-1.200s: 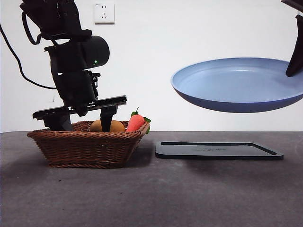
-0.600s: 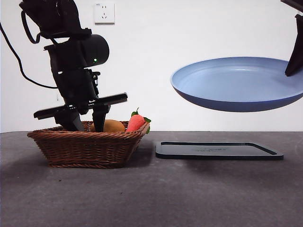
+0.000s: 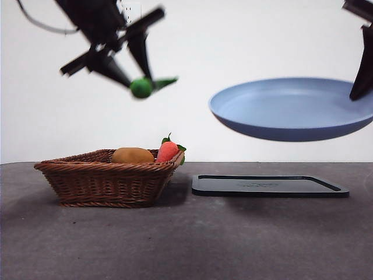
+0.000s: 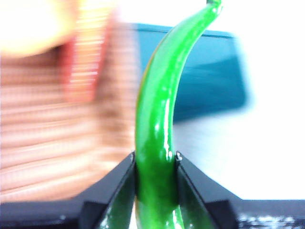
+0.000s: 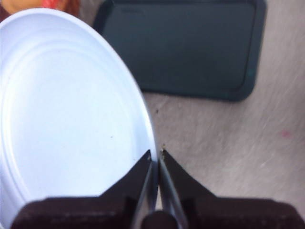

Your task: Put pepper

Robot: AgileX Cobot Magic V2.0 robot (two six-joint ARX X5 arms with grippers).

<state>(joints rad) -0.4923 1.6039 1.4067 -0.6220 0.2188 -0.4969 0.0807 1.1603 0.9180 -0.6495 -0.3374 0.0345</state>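
Gripping the pepper (image 3: 141, 87), the left hand (image 3: 135, 81) hangs above a grey table (image 3: 186, 239) before a white wall (image 3: 192, 46).

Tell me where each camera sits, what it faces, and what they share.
Front view: low at table height, looking level at basket, tray, both grippers aloft.
Left wrist view: on the left arm; left gripper clamps the pepper.
Right wrist view: looks down; right gripper pinches the plate rim above the tray.
Shared: basket, tray.
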